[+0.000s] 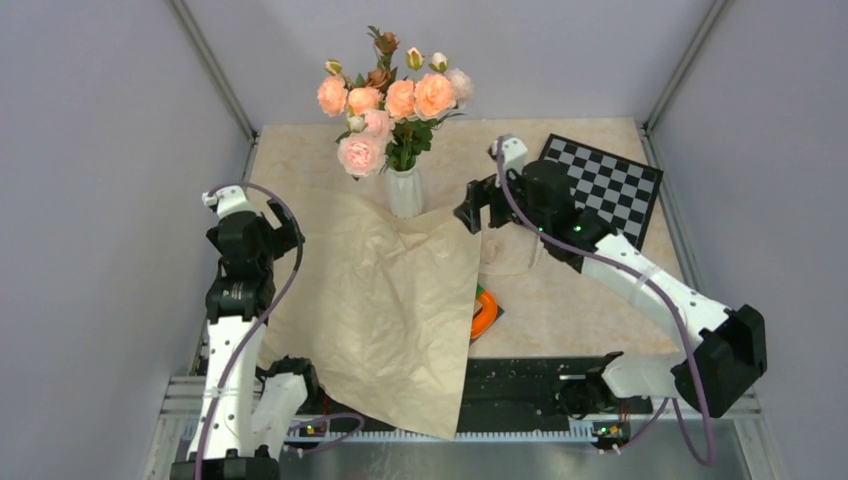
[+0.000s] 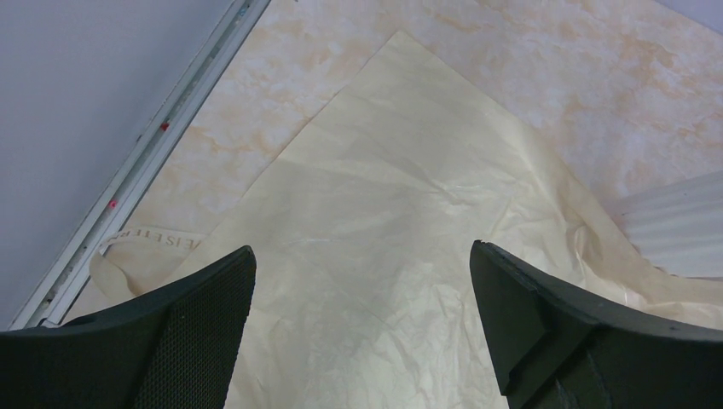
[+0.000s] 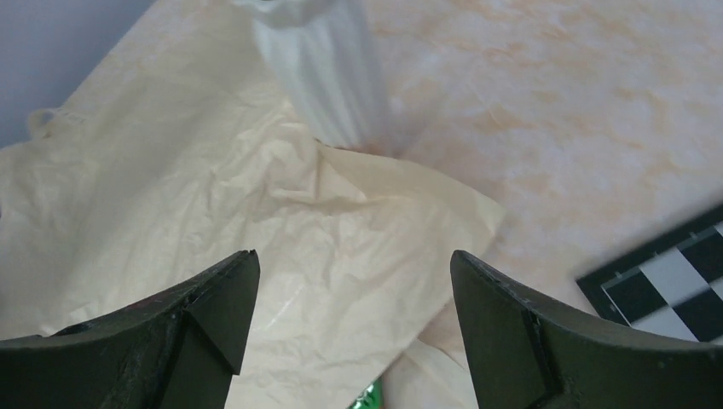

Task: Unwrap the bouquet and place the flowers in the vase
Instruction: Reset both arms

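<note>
Pale table (image 1: pixel 560 300) holds everything. Brown paper (image 1: pixel 390 300) lies open and creased across it, with nothing wrapped inside. The flowers (image 1: pixel 395 100) stand up in the white vase (image 1: pixel 405 190) at the back of the table. One edge of the paper touches the foot of the vase. I think the job is nearly done. My right gripper (image 3: pixel 354 260) is near the vase, jaws wide apart and empty. My left gripper (image 2: pixel 362 256) hangs over the paper, jaws wide apart and empty too. To finish well, I should lift my right arm up and back slowly. I must not bump the vase or drag the paper, or the tall vase could tip.
</note>
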